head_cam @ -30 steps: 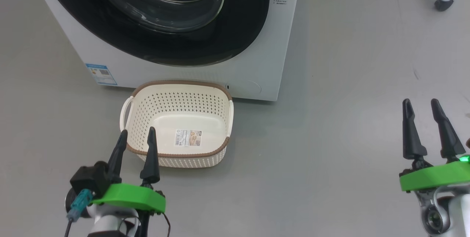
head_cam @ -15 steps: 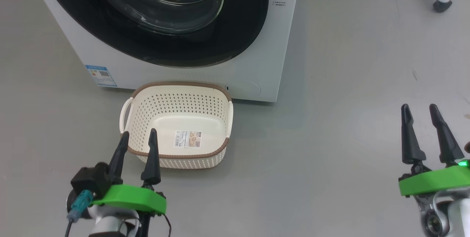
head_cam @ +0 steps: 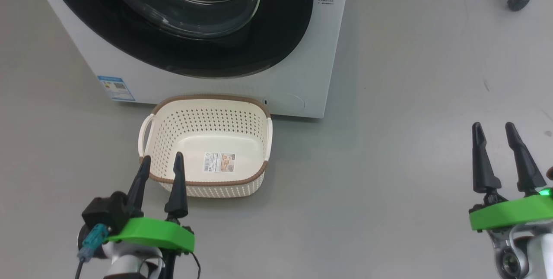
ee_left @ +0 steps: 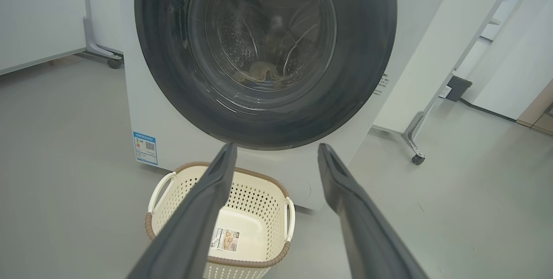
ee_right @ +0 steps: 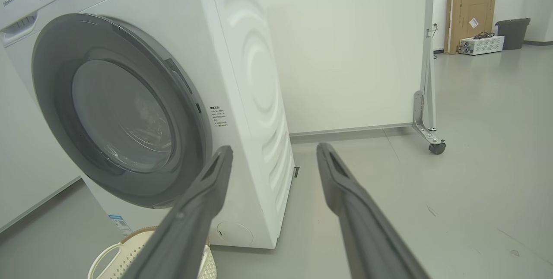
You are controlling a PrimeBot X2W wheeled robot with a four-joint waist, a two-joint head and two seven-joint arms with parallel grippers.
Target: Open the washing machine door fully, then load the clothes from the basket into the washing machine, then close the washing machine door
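Left claw [head_cam: 162, 156] near basket [head_cam: 211, 120], jaws apart

Head view steeply down on basket [head_cam: 207, 121] and washer [head_cam: 298, 67], both wrist views low, sharing them — left square-on, right oblique.

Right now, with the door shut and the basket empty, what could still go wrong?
1. The open left jaws hang at the basket's near rim; a forward move could knock it.
2. The door looks shut, but whether it latched can't be seen.
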